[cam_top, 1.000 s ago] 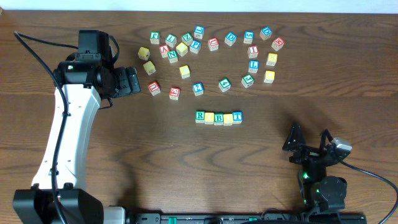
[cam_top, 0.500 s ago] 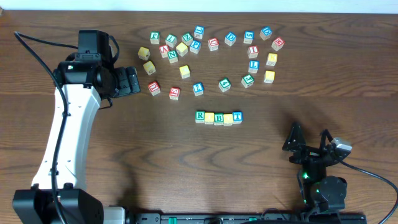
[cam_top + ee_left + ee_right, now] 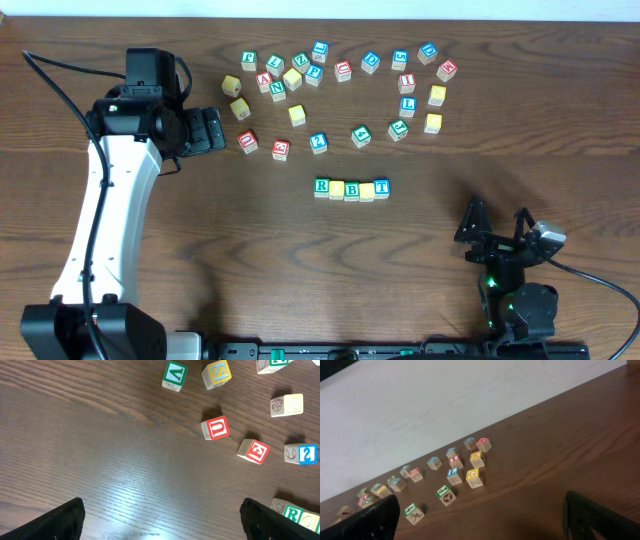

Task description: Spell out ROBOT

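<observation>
Overhead: the row of blocks [image 3: 351, 188] lies mid-table, five touching side by side. Its left end is a green R block [image 3: 322, 186], then a yellow block, a B, another yellow block and a blue T block [image 3: 381, 186] at the right end. The loose blocks [image 3: 340, 95] are scattered farther back. The left gripper [image 3: 218, 130] sits at the left edge of that scatter with its fingers pointing down. The row is well apart from it, to the right and nearer. The right gripper [image 3: 497, 222] stands near the near right edge, fingers spread. The row is well apart from it, to the left and farther.

Left wrist: the left gripper [image 3: 162, 522] has its two dark fingertips [image 3: 65, 520] at opposite lower corners, wide apart, with only bare table [image 3: 100, 460] between them. A red U block [image 3: 215, 427] and a red K block [image 3: 253, 451] lie ahead to the right. The green R block [image 3: 295, 512] shows at the lower right, just beyond the right fingertip.

Right wrist: the right gripper [image 3: 482, 520] is likewise spread wide, gripping nothing. Loose blocks [image 3: 450, 475] lie well ahead of it, toward the far edge.
</observation>
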Controlling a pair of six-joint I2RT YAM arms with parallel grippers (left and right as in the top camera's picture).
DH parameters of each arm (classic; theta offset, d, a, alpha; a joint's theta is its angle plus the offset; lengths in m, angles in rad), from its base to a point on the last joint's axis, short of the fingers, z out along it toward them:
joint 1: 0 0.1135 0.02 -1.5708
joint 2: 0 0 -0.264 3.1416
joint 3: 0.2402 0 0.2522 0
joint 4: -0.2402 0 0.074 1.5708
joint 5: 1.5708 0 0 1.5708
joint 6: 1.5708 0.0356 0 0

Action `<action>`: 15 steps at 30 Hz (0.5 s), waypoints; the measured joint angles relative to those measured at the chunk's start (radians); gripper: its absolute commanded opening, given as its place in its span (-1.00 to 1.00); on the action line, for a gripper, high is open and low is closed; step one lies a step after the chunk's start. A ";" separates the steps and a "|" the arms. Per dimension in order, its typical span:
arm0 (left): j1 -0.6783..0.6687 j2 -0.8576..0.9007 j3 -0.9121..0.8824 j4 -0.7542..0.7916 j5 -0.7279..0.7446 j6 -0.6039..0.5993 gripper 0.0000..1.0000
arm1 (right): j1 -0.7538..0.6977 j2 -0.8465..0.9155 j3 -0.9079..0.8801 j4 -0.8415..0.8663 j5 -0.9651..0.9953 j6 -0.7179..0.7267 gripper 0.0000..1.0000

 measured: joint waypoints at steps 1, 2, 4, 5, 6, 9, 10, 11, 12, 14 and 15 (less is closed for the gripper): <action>0.000 0.000 0.000 0.000 0.000 0.000 0.95 | 0.000 0.000 0.000 0.000 0.000 0.000 0.98; 0.000 0.000 0.000 0.000 -0.002 0.000 0.95 | 0.000 0.000 0.000 0.000 0.000 0.000 0.99; 0.000 0.000 0.000 0.000 -0.011 0.004 0.95 | 0.000 0.000 0.000 0.000 0.000 0.000 0.98; 0.000 -0.001 0.000 0.000 -0.015 0.004 0.95 | 0.000 0.000 0.000 0.000 0.000 0.000 0.98; 0.000 -0.003 0.000 0.000 -0.019 0.005 0.95 | 0.000 0.000 0.000 0.000 0.000 0.000 0.98; 0.000 -0.023 0.000 0.001 -0.031 0.011 0.95 | 0.000 0.000 0.000 0.000 0.000 0.000 0.99; 0.001 -0.035 0.000 0.007 -0.039 0.012 0.95 | 0.000 0.000 0.000 0.000 0.000 0.000 0.98; 0.002 -0.050 0.000 0.023 -0.050 0.015 0.96 | 0.000 0.000 0.000 0.000 0.000 0.000 0.98; 0.004 -0.067 -0.001 0.047 -0.059 0.018 0.95 | 0.000 0.000 0.000 0.000 0.000 0.000 0.99; 0.012 -0.116 -0.013 0.134 -0.076 0.019 0.95 | 0.000 0.000 0.000 0.000 0.000 0.000 0.99; 0.015 -0.134 -0.015 0.153 -0.080 0.019 0.95 | 0.000 0.000 0.000 0.000 0.000 0.000 0.99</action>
